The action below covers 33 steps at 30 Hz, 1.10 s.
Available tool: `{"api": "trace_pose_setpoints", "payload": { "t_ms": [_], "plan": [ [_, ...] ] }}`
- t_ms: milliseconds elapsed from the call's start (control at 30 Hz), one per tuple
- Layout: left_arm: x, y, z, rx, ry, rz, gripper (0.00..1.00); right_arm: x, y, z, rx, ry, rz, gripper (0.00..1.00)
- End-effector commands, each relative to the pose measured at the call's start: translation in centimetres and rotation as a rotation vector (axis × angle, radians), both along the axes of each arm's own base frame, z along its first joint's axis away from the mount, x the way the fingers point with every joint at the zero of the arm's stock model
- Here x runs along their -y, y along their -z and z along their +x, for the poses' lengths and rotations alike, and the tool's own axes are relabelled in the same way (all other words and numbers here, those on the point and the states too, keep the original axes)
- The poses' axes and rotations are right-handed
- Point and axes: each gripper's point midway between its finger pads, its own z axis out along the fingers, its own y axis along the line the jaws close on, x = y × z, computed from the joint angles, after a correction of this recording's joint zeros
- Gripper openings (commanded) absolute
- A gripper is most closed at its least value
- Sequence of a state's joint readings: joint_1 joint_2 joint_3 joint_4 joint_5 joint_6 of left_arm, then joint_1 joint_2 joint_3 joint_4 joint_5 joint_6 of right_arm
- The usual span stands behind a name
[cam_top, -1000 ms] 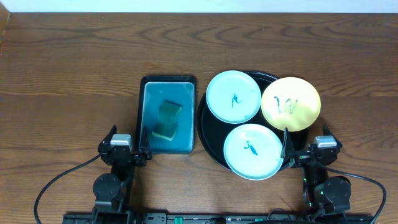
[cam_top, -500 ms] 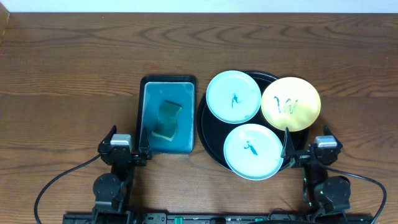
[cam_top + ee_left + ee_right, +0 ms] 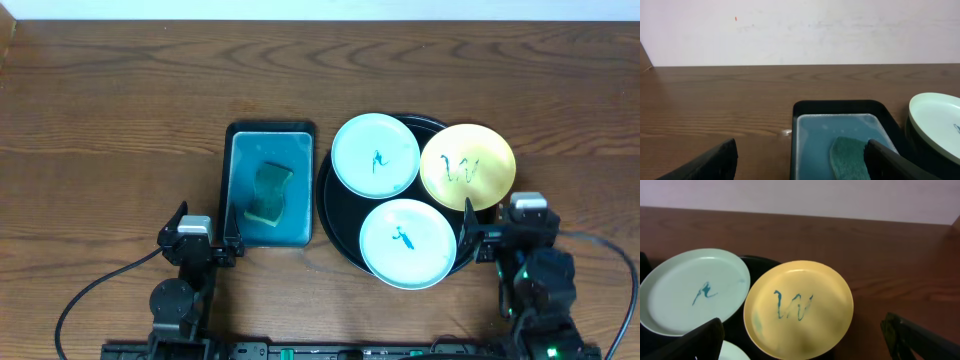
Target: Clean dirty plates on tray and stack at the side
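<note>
Three plates lie on the round black tray [image 3: 335, 222]. A mint-white plate [image 3: 375, 153] is at the back left, a yellow plate [image 3: 467, 167] at the right rim, and another mint-white plate [image 3: 408, 243] at the front. Each has teal scribbles. In the right wrist view the yellow plate [image 3: 798, 309] and the back mint plate [image 3: 692, 291] show. My right gripper [image 3: 805, 347] is open and empty, near the yellow plate's front edge [image 3: 500, 232]. My left gripper [image 3: 800, 162] is open and empty, at the table's front by the sponge tray [image 3: 205, 235].
A rectangular teal sponge tray [image 3: 243, 175] holds a green sponge [image 3: 270, 190], left of the black tray; it also shows in the left wrist view [image 3: 840, 107]. Bare brown wood tabletop [image 3: 110, 130] lies to the left, back and right [image 3: 580, 150].
My right arm has risen and moved forward toward the yellow plate. The left arm and the plates have not moved.
</note>
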State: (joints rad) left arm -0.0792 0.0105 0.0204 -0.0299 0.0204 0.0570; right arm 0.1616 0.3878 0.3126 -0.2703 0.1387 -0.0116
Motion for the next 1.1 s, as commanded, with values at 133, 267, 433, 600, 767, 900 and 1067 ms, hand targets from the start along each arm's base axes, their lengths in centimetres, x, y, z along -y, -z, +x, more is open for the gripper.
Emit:
{"api": "trace_pose_setpoints", "payload": {
  "t_ms": [133,267,433,600,767,900,1067],
  "plan": [
    [-0.2,1.6,-0.1,-0.050,-0.009,0.018,0.82,-1.6,-1.6,1.6,-0.115,-0.059,0.016,0.99],
    [-0.2,1.6,-0.1,-0.050,-0.009,0.018,0.82,-2.3,-0.9,1.8,-0.226,-0.091,0.024,0.99],
    [-0.2,1.6,-0.1,-0.049,-0.009,0.018,0.82,-3.5,0.1,1.5,-0.360,-0.154,0.036,0.99],
    [-0.2,1.6,-0.1,-0.050,-0.009,0.018,0.82,-3.9,-0.3,1.4,-0.383,-0.177,0.044,0.99],
    [-0.2,1.6,-0.1,-0.049,-0.009,0.018,0.82,-4.0,-0.7,1.6,-0.366,-0.176,0.054,0.99],
    [-0.2,1.5,-0.1,-0.044,-0.013,-0.025,0.82,-4.0,-0.8,1.7,-0.366,-0.170,0.064,0.99],
    [-0.2,0.6,-0.1,-0.034,-0.033,-0.190,0.82,-4.1,-1.2,2.0,-0.344,-0.163,0.081,0.99]
  ]
}}
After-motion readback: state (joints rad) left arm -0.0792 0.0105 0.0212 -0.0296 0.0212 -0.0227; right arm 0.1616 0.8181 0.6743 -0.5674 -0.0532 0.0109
